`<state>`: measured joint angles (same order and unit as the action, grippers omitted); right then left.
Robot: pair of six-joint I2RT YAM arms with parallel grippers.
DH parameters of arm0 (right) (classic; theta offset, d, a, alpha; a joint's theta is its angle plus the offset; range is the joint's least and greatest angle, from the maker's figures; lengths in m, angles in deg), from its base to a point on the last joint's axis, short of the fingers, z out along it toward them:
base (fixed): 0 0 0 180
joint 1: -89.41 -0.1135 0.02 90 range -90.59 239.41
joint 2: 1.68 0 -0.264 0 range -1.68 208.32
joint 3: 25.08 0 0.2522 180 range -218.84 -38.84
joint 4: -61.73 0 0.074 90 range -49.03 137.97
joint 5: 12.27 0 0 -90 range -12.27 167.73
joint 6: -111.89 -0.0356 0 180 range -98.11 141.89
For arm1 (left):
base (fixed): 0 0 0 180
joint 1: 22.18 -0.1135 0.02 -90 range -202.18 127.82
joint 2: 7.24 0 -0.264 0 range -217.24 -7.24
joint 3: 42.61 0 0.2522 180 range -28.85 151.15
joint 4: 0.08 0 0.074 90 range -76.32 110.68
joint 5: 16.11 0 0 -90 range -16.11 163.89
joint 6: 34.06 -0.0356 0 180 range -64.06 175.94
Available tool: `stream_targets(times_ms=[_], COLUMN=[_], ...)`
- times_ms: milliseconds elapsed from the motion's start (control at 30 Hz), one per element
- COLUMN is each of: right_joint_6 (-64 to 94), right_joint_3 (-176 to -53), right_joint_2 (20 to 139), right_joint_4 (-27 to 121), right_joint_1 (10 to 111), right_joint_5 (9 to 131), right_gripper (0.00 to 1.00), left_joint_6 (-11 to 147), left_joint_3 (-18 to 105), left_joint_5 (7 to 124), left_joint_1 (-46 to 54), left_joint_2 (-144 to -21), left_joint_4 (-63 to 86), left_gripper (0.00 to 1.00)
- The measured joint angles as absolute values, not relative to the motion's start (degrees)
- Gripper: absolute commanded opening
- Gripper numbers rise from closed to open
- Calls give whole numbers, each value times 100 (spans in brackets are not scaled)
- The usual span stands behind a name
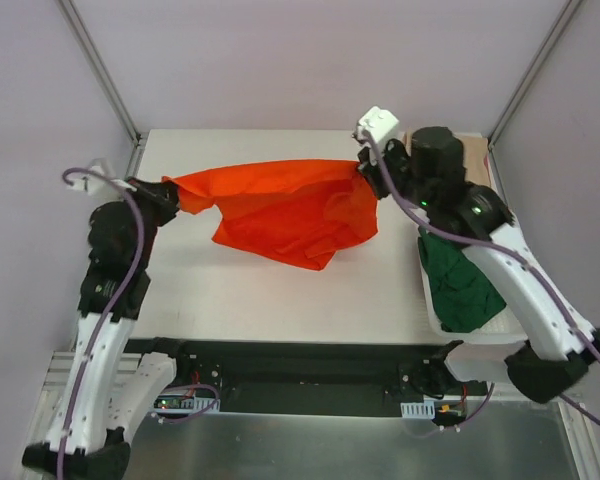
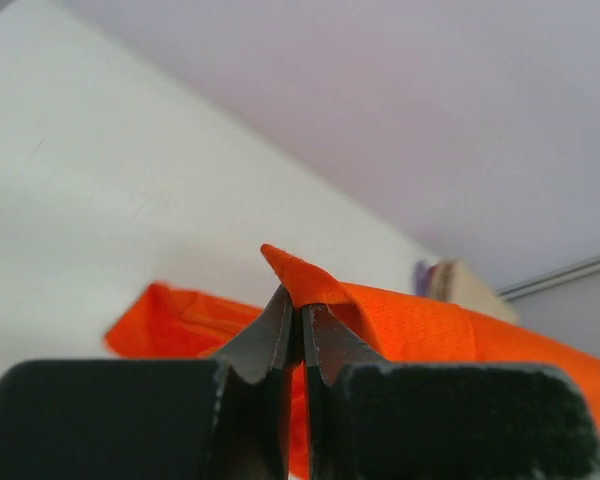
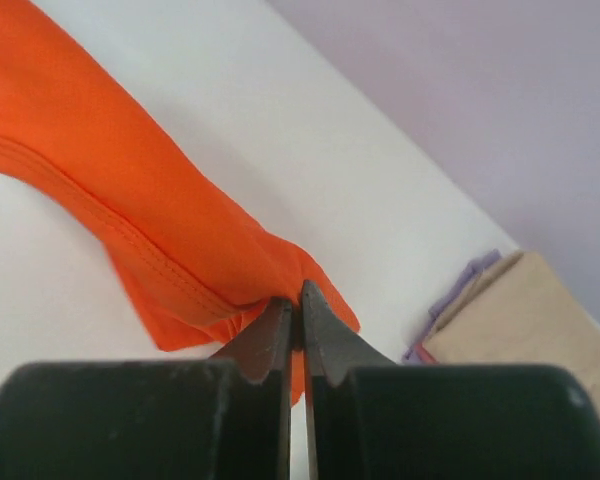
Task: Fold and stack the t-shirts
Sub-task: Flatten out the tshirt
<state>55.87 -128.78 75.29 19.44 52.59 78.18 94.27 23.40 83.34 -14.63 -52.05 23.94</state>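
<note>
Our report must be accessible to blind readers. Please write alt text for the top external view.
A bright orange cloth t-shirt hangs stretched between the left gripper and the right gripper, each shut on one end, over a white table. At the right edge, a dark green cloth t-shirt lies in a white plastic basket.

White table (image 1: pixel 245 292), white basket (image 1: pixel 462 338) at its right edge

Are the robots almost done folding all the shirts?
Not yet. Looks done: a folded beige shirt lies on a lilac one at the far corner. In hand: the left end effector and right end effector pinch the orange shirt, spread between them. Left: folding it, plus the crumpled dark green shirt in the basket.
</note>
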Motion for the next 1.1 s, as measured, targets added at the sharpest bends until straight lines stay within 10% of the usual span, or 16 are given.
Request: stream_targets(times_ms=[567,1100], right_joint_6=[4820,5371], right_joint_3=[-15474,-17111], right_joint_2=[5824,9754], right_joint_4=[613,571], right_joint_1=[4830,6492], right_joint_5=[5027,5927], right_gripper=[0,0], left_joint_6=[8876,7895], left_joint_3=[5514,7903], left_joint_5=[7071,8319], left_joint_1=[-1425,-1441], left_joint_2=[-3914,-9227], left_joint_4=[2331,2945], left_gripper=[0,0])
